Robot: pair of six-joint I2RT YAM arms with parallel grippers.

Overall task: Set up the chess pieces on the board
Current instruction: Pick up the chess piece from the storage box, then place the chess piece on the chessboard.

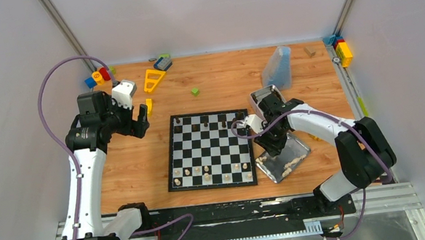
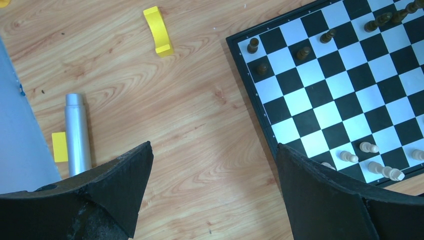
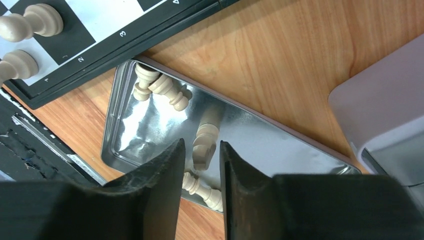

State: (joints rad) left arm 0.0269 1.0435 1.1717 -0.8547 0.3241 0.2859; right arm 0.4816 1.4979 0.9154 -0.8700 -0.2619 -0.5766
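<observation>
Right gripper (image 3: 202,146): lowered into a shiny rectangular metal tray (image 3: 270,140) that sits just beside the right edge of the flat black-and-white checked chessboard (image 1: 210,148). Its fingers stand narrow on either side of one small cream wooden chess piece (image 3: 205,132) lying on the tray floor. Whether the pads actually press that piece cannot be told. More loose cream pieces lie in the same tray: a pair of cream pieces (image 3: 160,87) in the corner nearest the board and several cream pieces (image 3: 202,191) at the tray edge below the fingers. Left gripper (image 2: 214,147): spread wide, holding nothing, hanging over the bare wooden desk (image 2: 190,115) to the left of the board. On the board, cream board pieces (image 1: 210,171) occupy the two near rows with gaps, and dark brown pieces (image 1: 204,123) stand along the far rows. A yellow curved block (image 2: 159,30) and a silver metal cylinder (image 2: 77,132) lie on the desk, apart from the board.
</observation>
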